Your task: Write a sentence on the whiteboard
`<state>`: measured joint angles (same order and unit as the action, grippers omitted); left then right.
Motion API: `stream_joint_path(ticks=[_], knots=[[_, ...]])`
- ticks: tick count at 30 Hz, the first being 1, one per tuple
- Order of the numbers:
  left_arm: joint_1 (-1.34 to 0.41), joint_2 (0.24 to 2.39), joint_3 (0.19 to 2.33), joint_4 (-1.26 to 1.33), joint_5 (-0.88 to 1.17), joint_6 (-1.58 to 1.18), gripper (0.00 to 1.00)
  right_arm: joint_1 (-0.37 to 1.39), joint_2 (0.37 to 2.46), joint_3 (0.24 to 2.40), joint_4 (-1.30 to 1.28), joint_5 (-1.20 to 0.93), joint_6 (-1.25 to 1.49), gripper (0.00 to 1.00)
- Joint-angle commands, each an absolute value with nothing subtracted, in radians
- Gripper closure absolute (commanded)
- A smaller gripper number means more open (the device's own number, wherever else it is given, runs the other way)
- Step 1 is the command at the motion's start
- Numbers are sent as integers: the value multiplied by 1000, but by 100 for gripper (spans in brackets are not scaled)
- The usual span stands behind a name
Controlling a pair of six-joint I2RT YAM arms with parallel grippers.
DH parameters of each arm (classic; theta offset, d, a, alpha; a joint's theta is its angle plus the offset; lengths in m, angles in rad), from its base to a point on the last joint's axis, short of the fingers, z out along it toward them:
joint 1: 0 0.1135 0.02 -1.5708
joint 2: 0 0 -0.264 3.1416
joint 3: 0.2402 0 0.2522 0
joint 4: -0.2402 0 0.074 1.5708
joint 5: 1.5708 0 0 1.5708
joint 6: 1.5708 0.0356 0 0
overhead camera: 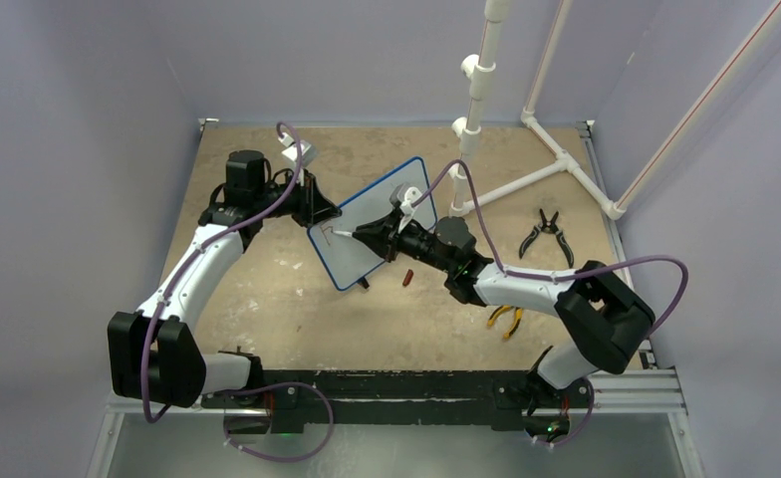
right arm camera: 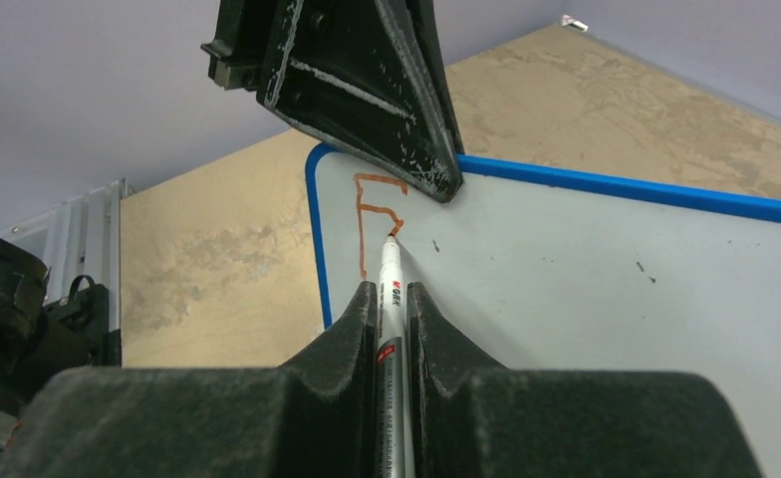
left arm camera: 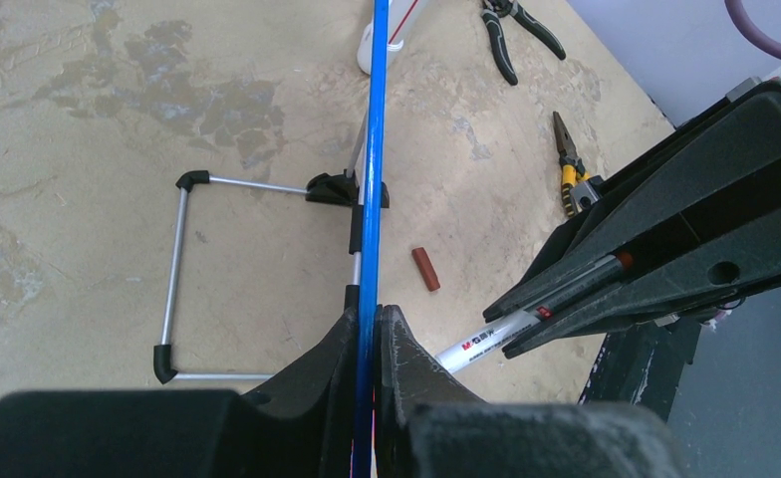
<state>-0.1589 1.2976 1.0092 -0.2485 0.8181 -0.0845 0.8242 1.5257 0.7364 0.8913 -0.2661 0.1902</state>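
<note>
A small blue-rimmed whiteboard (overhead camera: 382, 199) is being held tilted over a tan table (overhead camera: 267, 299) by one black robot claw. The left claw (left arm camera: 369, 317) is being squeezed narrow onto the board's rim, and the blue edge is being pinched between its two fingers. The right claw is being clamped around a white marker (right arm camera: 390, 264), whose barrel is running forward between the fingers.

The marker's tip is being pressed against the board's face just ahead of the right claw (right arm camera: 391, 294). It is sitting close below the left claw's fingertips, near a rounded corner of the board. There the sentence (right arm camera: 360, 234) is being shown as one red capital F only, with the tip meeting the end of its middle stroke.

To the left of the left claw, a wire stand (left arm camera: 177, 259) with black corners is jutting out from the board's back. To that claw's right, a small red cap (left arm camera: 425, 269) is lying on the table. Beyond the cap, yellow-handled pliers (left arm camera: 569, 164) are lying, and black-handled pliers (left arm camera: 506, 35) are lying farther off.
</note>
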Motion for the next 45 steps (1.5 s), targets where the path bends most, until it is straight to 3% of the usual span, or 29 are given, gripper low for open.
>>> stream_joint_path(ticks=[1,20,45], knots=[[-155,1287,1002,-227,816,-65,100,828,1543,767,881,-261,162,100],[-155,1282,1002,-227,811,-63,100,836,1501,738,823,-130,136,100],[-155,1283,999,-226,815,-65,100,838,1481,779,901,-135,165,100]])
